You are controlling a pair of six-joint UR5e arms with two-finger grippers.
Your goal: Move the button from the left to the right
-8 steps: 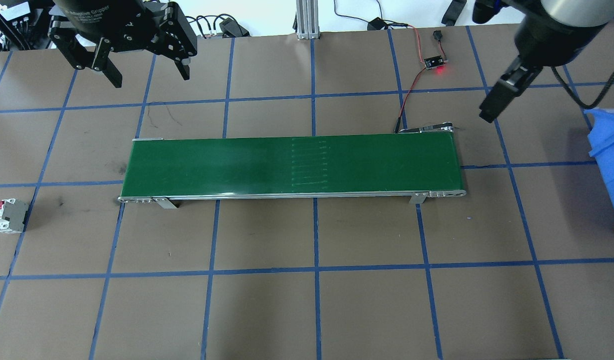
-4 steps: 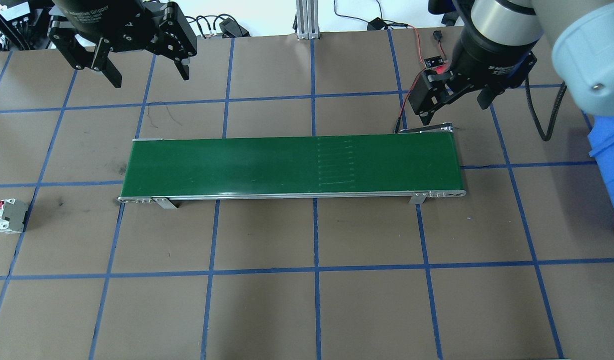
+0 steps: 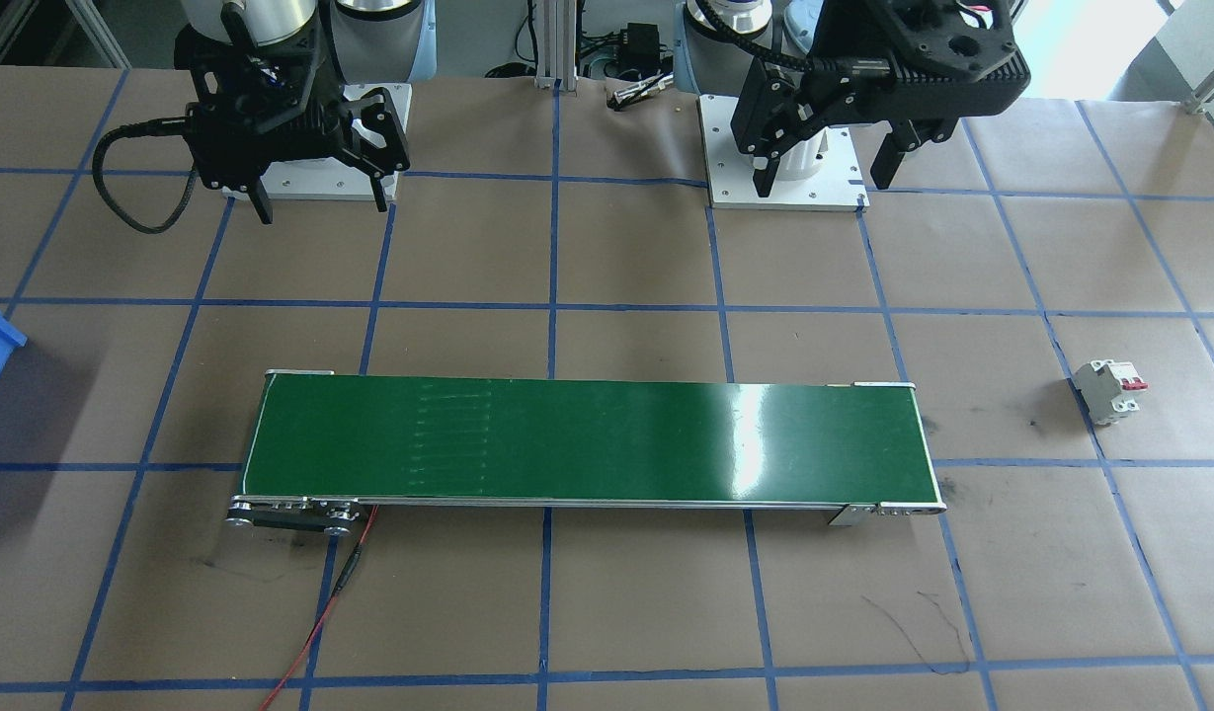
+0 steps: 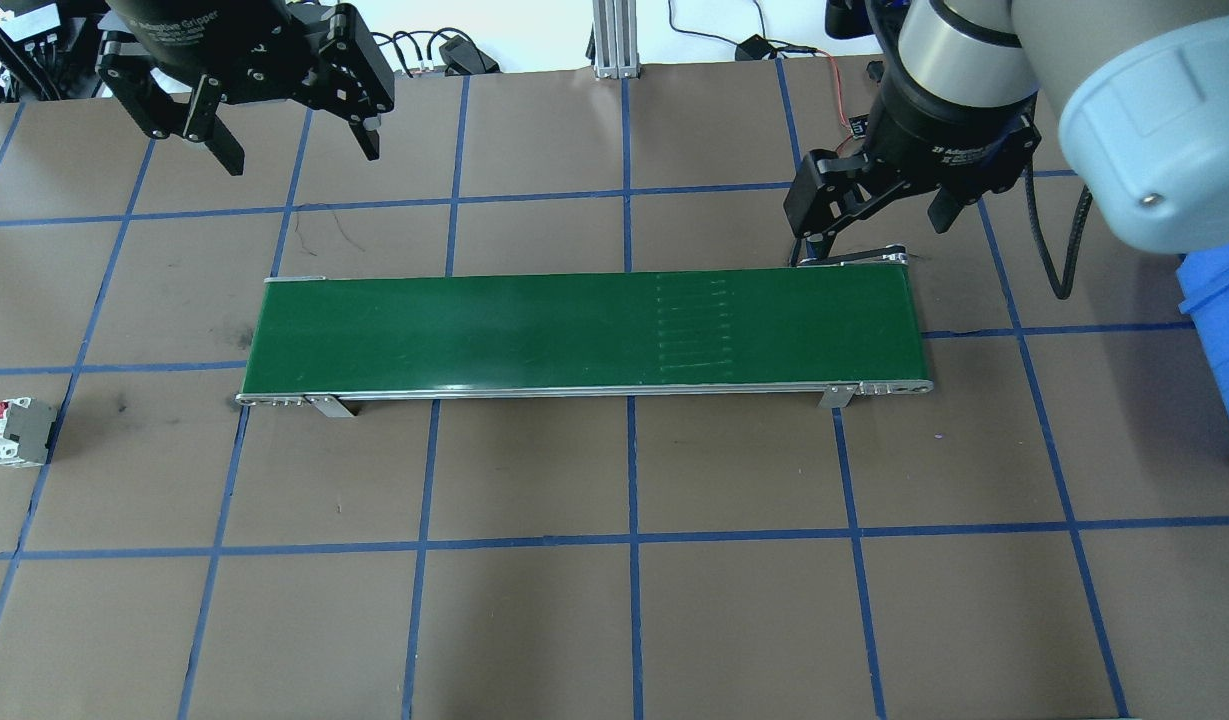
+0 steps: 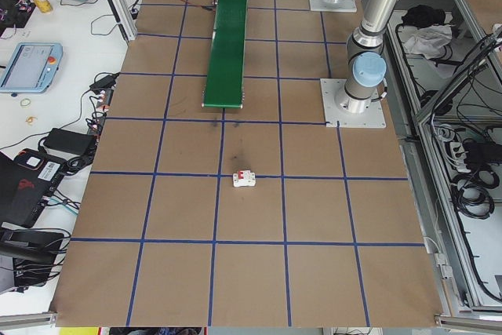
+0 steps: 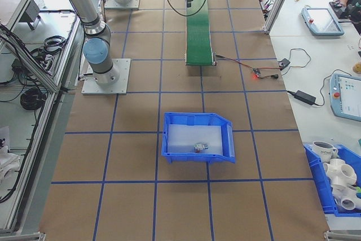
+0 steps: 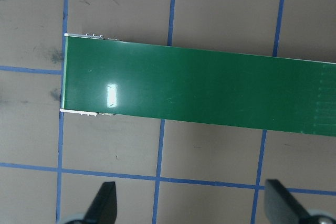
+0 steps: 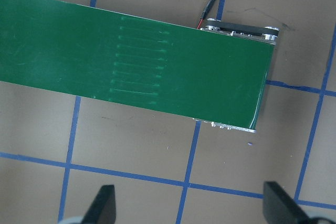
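Two pincers hang above the tabletop (image 4: 614, 620), both with fingers spread apart and nothing between them. Left pincer (image 4: 292, 145) sits at 10 o'clock in the overhead view, off the conveyor's far-left corner; its wrist camera looks down on the belt's left end, two dark fingertips (image 7: 105, 203) wide apart at the bottom edge. Right pincer (image 4: 879, 215) sits at 2 o'clock overhead, just over the belt's far-right corner, above the red-and-black wire (image 4: 809, 215); its wrist view shows the belt's right end with the roller.

Conveyor (image 4: 584, 325): long green belt lying 9-to-3 across mid-tabletop, bare on top, faint rows of pale stitch marks right of centre.

Button (image 6: 199, 147): small, lying inside the blue bin (image 6: 197, 118) on the robot's right, near the bin's front wall at about 6 o'clock of its floor; too small to make out detail. Bin edge also shows at 3 o'clock overhead.

Breaker (image 4: 14, 431): white-grey with red levers, alone on the tabletop at 9 o'clock overhead, well apart from the belt's left end.
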